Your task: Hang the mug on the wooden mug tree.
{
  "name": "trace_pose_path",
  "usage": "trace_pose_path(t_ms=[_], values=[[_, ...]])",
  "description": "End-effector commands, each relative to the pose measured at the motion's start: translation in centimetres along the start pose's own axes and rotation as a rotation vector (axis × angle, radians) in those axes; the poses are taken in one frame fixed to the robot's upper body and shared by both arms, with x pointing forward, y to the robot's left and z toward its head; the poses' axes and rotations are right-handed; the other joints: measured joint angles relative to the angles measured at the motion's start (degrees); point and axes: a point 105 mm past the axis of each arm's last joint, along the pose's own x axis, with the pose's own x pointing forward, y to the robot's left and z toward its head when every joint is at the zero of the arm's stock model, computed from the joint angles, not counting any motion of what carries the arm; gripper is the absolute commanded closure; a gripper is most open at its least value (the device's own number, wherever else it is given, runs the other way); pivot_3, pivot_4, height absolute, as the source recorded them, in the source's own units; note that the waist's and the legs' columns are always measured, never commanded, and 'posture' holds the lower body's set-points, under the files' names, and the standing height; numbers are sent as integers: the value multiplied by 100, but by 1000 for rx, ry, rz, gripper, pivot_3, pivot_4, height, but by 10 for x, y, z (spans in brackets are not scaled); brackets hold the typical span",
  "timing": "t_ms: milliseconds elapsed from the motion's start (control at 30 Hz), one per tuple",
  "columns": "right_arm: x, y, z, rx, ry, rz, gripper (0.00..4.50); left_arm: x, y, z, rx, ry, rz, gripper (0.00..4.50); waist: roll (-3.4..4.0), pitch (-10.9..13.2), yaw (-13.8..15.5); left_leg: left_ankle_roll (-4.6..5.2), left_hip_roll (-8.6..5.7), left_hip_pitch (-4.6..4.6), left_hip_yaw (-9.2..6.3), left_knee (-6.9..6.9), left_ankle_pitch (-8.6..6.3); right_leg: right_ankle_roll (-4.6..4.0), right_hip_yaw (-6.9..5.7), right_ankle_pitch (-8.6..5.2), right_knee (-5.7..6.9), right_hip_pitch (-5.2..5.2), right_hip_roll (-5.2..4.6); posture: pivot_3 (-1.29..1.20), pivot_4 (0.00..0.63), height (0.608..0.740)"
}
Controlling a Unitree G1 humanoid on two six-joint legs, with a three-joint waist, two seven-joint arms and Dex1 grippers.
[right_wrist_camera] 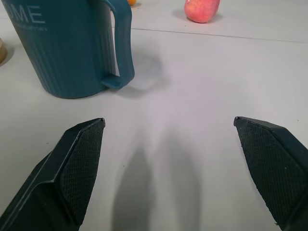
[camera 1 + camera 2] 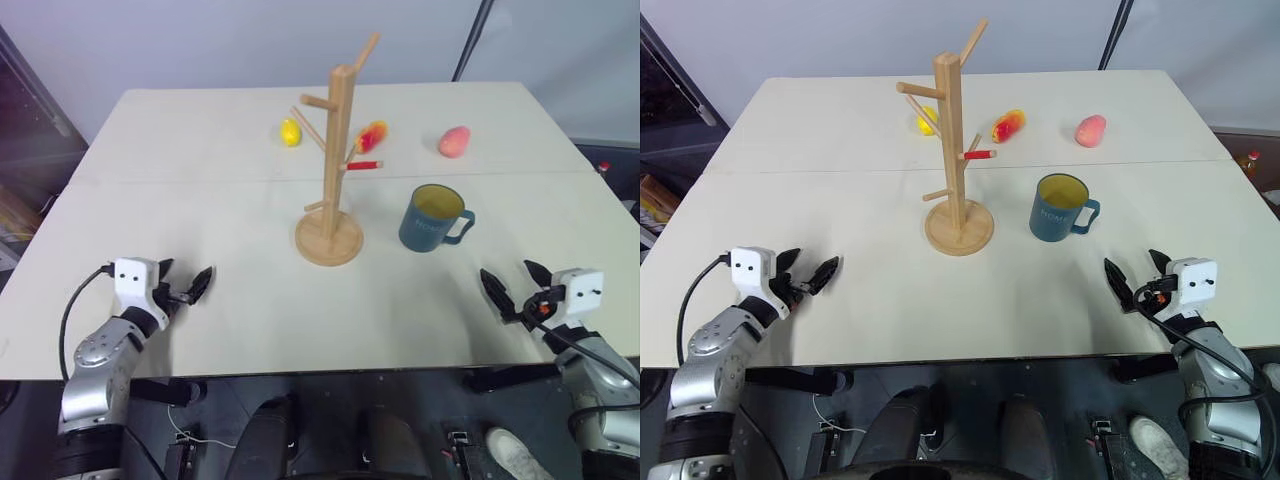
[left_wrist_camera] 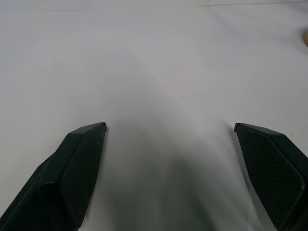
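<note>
A dark teal mug stands upright on the white tabletop, just right of the wooden mug tree. Pale lettering on its side ends in "ME". The left gripper and right gripper hover low near the front edge, fingers spread wide, empty.

One mug, one mug tree, three fruits, one red-banded peg on the tree.

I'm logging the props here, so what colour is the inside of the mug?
Yellow inside the mug, with a dark teal-blue outside; the right eye view shows it best.
</note>
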Motion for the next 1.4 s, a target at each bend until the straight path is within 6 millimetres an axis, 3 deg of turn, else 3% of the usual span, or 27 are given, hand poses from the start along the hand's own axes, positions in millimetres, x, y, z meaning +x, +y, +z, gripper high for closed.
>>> trace_pose_path(t_ms=[33, 200, 300, 500, 633, 767, 967, 1400], values=[[1, -3, 8, -18, -23, -2, 40, -3, -1, 9, 4, -28, 7, 0, 0, 0, 2, 0, 0, 0, 0, 0, 0, 0, 0, 0, 0, 0, 0, 0, 150, 740], [5, -5, 6, -20, -12, -17, 40, -3, -5, 9, -13, -25, 3, 0, 0, 0, 1, 0, 0, 0, 0, 0, 0, -1, 0, 0, -1, 0, 0, 0, 150, 740], [7, -4, 3, -21, -7, -25, 40, 1, -21, 12, -6, -32, -55, 0, 0, 0, 4, 0, 0, 0, 0, 0, 0, -1, -1, 0, 0, 0, 1, 0, 150, 740], [13, 14, 8, -7, -33, 12, 40, 4, -84, 36, 35, -110, -371, 0, 0, 0, 6, 0, 0, -2, 0, 0, 0, -3, 0, -2, -5, 1, 0, 0, 150, 740], [26, 21, 17, -8, -68, 26, 40, -4, -140, 50, 87, -123, -693, 0, 4, -1, -12, 0, 0, -1, 0, -1, 0, -7, 0, -3, -4, 1, 1, 0, 150, 740], [38, 18, 27, -38, -108, -9, 40, -4, -162, 58, 143, -133, -822, 0, 11, -4, -7, 0, 0, -1, 1, -1, 0, -7, 0, -3, -4, 0, 4, 0, 150, 740], [50, 13, 27, -64, -122, -55, 40, 0, -173, 69, 160, -174, -860, 0, 10, -4, 3, 2, -3, -2, 1, 1, 1, -1, -3, 0, -4, 2, 7, 0, 150, 740], [67, 15, 25, -78, -120, -52, 40, -1, -174, 72, 151, -196, -838, 0, 11, -4, -6, 3, -3, -2, 1, 2, 2, 12, -10, 7, 1, 2, 13, 0, 150, 740]])
